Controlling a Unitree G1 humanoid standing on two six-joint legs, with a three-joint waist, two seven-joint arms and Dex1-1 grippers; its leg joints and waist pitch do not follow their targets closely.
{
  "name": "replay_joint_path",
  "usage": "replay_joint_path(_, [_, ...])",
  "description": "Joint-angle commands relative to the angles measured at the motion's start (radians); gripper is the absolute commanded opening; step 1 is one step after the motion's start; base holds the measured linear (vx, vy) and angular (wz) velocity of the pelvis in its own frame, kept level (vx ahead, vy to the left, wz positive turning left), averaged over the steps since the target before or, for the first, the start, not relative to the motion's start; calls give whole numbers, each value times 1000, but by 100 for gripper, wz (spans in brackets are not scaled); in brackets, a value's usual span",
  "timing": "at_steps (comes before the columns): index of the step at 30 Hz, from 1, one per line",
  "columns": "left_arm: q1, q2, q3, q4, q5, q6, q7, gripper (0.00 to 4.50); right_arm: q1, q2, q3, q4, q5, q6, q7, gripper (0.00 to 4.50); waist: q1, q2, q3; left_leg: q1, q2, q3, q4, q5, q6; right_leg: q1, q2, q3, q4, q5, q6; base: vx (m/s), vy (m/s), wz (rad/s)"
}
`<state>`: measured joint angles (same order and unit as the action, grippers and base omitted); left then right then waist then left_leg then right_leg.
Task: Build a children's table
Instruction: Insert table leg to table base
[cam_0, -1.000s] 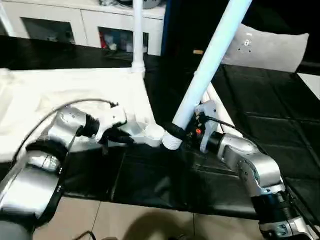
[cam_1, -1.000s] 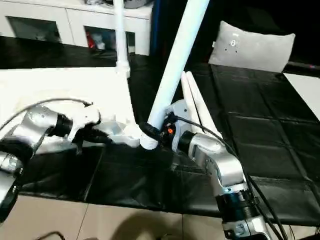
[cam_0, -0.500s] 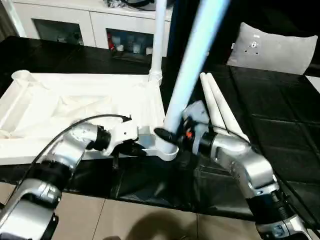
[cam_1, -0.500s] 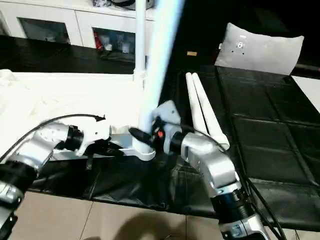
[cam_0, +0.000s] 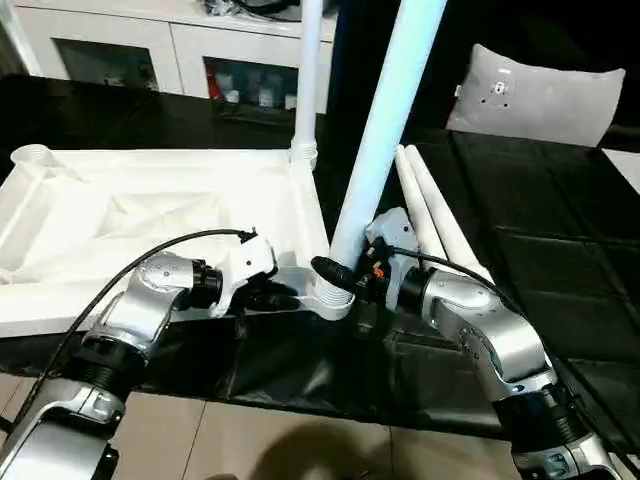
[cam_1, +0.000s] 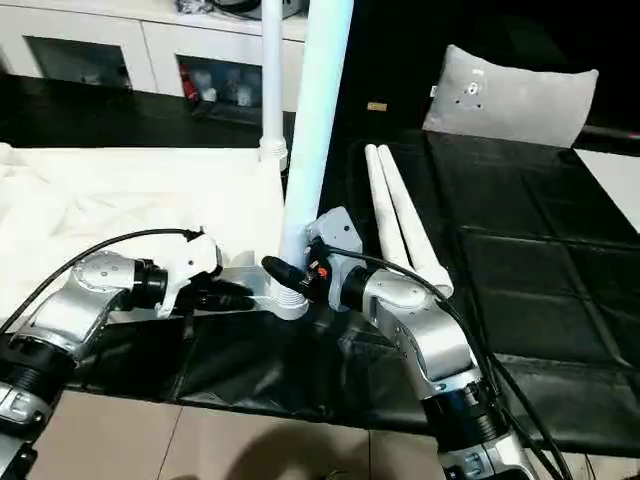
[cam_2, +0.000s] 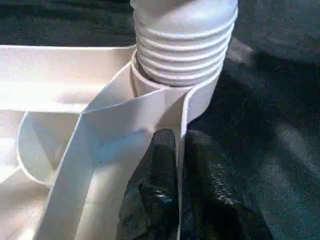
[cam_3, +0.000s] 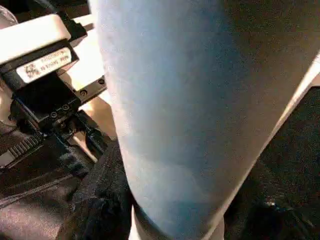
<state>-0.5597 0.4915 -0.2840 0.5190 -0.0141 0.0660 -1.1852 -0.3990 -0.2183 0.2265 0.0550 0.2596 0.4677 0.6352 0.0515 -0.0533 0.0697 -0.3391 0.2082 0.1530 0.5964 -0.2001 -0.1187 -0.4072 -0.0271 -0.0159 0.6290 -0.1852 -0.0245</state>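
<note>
The white table top (cam_0: 150, 200) lies upside down on the black mat. One leg (cam_0: 308, 70) stands in its far right corner. My right gripper (cam_0: 340, 275) is shut on a second leg (cam_0: 385, 120), low down. That leg stands nearly upright, and its ribbed end (cam_2: 185, 40) sits in the near right corner socket (cam_0: 335, 305). My left gripper (cam_2: 177, 137) is just left of that socket. It is shut on the table top's near rim, one black finger (cam_2: 155, 165) on each side of the thin wall. Two loose legs (cam_0: 435, 215) lie side by side on the mat to the right.
A grey chair back stands at the back right. A white cabinet (cam_0: 130, 50) with glass doors runs along the back. An empty socket (cam_0: 30, 157) shows at the top's far left corner. The mat's front edge meets tiled floor (cam_0: 300, 440) just below my arms.
The held leg has swung from leaning right to nearly upright, and its end has moved from beside the socket into it. My left gripper has stayed on the rim. The camera has shifted.
</note>
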Motion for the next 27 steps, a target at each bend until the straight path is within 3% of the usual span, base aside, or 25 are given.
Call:
replay_joint_path(1, [10, 19, -23, 4, 39, 21, 9, 16, 2, -7, -15, 8, -7, -10, -1, 190, -2, 12, -67, -7, 9, 7, -71, -168, -25, 54, -80, 42, -84, -284, -132, 0, 0, 0])
replay_joint_path(10, [2, 60, -40, -25, 68, 55, -11, 0, 0, -7, -13, 13, -9, -11, 4, 190, -17, 14, -67, -7, 7, 7, -68, -170, -23, 54, -78, 42, -83, -269, -146, 0, 0, 0])
replay_joint_path(14, [8, 61, -42, -46, 47, 56, -38, 0, -4, -2, -18, 20, -5, -11, 2, 190, -17, 12, -67, -9, 8, 6, -69, -173, -23, 54, -79, 43, -84, -283, -143, 0, 0, 0])
replay_joint_path(17, [14, 55, -40, -64, 25, 49, -45, 0, -9, 3, -23, 27, 3, -2, 3, 190, -17, 12, -70, -8, 9, 7, -68, -156, -20, 54, -78, 43, -79, -242, -154, 0, 0, 0])
replay_joint_path(22, [30, 59, -67, -117, 12, 41, -99, 0, -26, -7, 3, 51, 18, 44, 55, 190, -17, 11, -71, -7, 10, 10, -66, -130, -12, 56, -77, 42, -73, -171, -178, 0, 0, 0])
replay_joint_path(27, [25, 48, -78, -131, 14, 28, -109, 0, -42, -7, 21, 79, 16, 63, 79, 190, -14, 8, -71, -6, 11, 10, -67, -131, -15, 57, -79, 42, -72, -175, -176, 0, 0, 0])
